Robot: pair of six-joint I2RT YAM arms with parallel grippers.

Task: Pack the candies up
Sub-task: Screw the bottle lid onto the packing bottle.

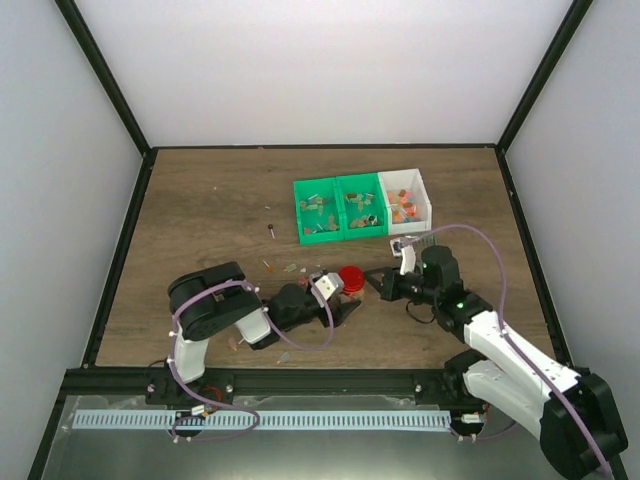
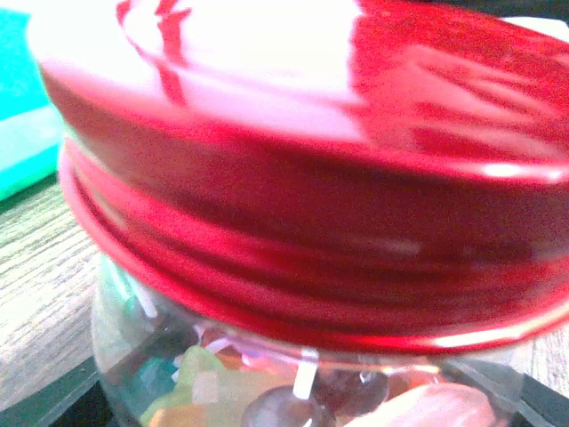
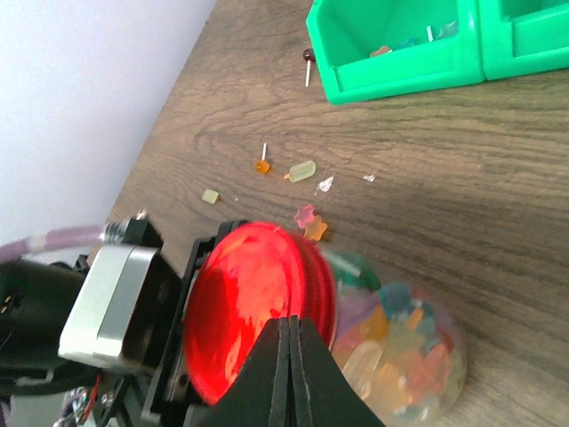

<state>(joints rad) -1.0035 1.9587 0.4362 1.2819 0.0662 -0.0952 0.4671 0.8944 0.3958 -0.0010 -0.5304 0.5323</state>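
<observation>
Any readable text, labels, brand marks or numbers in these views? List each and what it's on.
None legible. The red lid is plain glossy metal, the jar shows no label, and the green bins and white bin carry no visible marking. The candies are too small to show any print on their wrappers.

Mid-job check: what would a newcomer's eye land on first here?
The shiny red lid on a jar crammed with candies, at the front middle of the table. Behind it stand two green bins and a white bin, with stray sweets scattered on the wood.
</observation>
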